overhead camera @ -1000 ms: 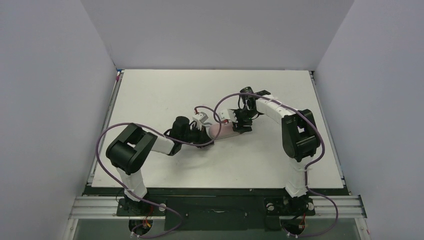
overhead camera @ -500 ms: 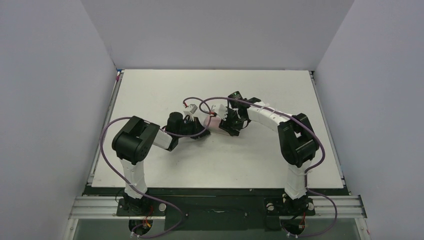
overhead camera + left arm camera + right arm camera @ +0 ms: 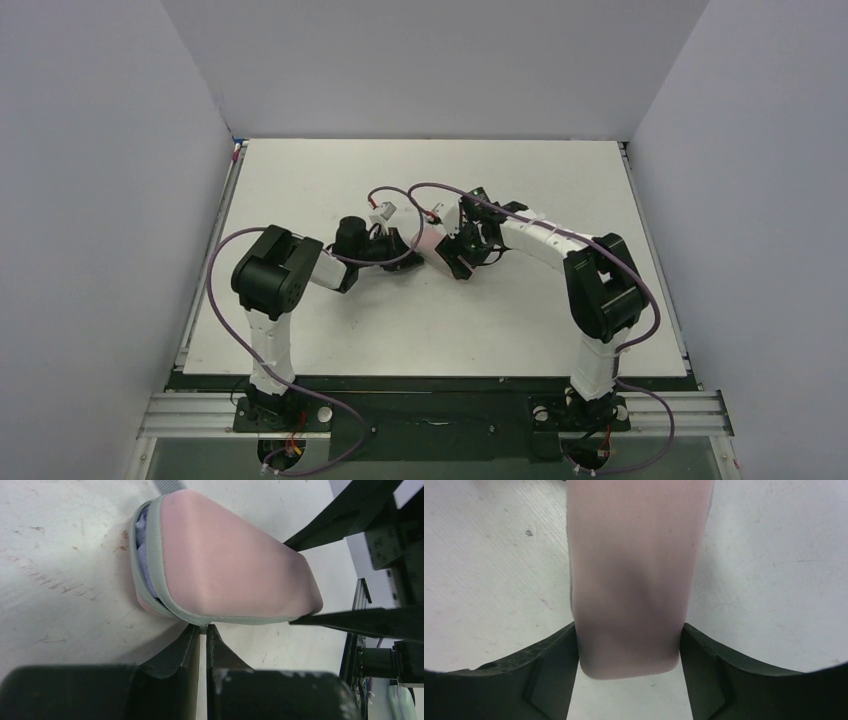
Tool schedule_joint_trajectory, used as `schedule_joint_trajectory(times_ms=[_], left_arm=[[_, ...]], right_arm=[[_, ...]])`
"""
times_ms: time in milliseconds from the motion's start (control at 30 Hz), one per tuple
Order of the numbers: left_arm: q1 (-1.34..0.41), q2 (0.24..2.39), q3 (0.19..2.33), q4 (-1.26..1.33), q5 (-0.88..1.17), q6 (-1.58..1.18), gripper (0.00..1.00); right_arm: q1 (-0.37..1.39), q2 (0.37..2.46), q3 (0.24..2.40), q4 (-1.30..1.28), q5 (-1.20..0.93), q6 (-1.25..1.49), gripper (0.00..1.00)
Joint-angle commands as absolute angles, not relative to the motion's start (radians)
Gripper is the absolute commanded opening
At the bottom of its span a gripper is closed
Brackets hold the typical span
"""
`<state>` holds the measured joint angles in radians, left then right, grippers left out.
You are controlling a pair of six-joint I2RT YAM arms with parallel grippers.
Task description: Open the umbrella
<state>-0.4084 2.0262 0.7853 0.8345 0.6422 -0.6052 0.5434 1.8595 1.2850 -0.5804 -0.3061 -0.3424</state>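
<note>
Right fingers flush against pink case

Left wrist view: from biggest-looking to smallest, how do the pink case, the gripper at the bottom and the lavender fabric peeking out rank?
Pink case and left gripper: about alike; the gripper is close and cropped, so unranked.
Lavender fabric: clearly smallest, a sliver.

Pink clamshell case — shifted left, farther from the bases; left gripper, right gripper — moved with it.

Pale grey walls, white table
</note>
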Motion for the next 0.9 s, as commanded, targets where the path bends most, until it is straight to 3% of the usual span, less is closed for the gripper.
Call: schedule_joint_trajectory(times_ms=[0, 100, 400, 700, 867], left_arm=[[-0.383, 2.073, 0.828, 0.704, 0.689, -0.570, 0.00], [-0.380, 2.071, 0.857, 0.632, 0.715, -0.483, 0.00], [-0.372, 2.096, 0.902, 0.574, 0.743, -0.438, 0.00], [-0.372, 2.111, 0.948, 0.537, 0.756, -0.422, 0.00], [-0.407, 2.092, 0.945, 0.472, 0.736, -0.363, 0.00]], right_arm=[[0.513, 1.790, 1.307, -0.625, -0.514, -0.236, 0.74], [0.479, 1.805, 1.377, -0.704, -0.612, -0.219, 0.84], [0.389, 1.987, 1.519, -0.674, -0.661, -0.025, 0.84], [0.388, 2.059, 1.475, -0.599, -0.718, 0.095, 0.65], [0.368, 2.063, 1.419, -0.518, -0.742, 0.164, 0.38]])
